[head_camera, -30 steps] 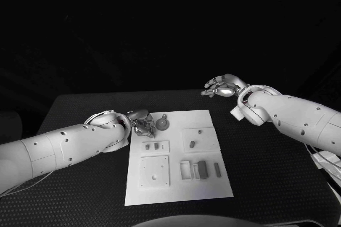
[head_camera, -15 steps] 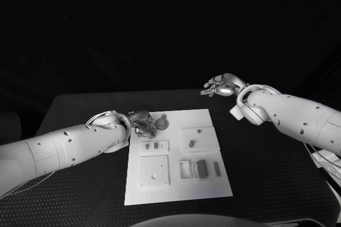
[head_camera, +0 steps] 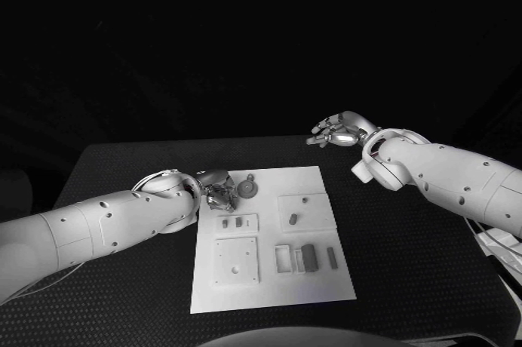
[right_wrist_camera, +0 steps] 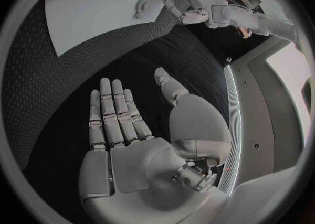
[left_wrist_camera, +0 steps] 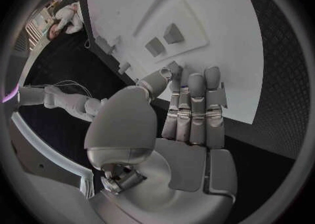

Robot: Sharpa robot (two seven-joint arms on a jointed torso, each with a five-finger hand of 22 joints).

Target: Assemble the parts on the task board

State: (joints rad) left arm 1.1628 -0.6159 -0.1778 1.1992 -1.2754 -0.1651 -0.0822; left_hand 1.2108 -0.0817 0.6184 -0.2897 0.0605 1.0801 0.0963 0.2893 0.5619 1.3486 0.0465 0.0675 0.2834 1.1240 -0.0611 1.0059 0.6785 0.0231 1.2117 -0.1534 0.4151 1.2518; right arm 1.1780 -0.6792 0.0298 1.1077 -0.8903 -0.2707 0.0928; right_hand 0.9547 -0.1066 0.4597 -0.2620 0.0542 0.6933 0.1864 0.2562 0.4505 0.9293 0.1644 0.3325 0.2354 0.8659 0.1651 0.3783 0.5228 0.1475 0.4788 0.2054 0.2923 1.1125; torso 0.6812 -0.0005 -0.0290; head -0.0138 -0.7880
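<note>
The left hand (head_camera: 218,188) hovers over the board's (head_camera: 315,283) far left corner, just beside a round part (head_camera: 250,188); its fingers are together and bent, its thumb near a small piece, but whether it pinches anything I cannot tell. The right hand (head_camera: 339,131) hangs spread and empty over the desk (head_camera: 413,256), well apart from the board. Other parts (head_camera: 309,256) lie in recesses nearer the robot. A careless descent could nudge the round part aside. The left fingertips are not hidden behind the wrist from above.
</note>
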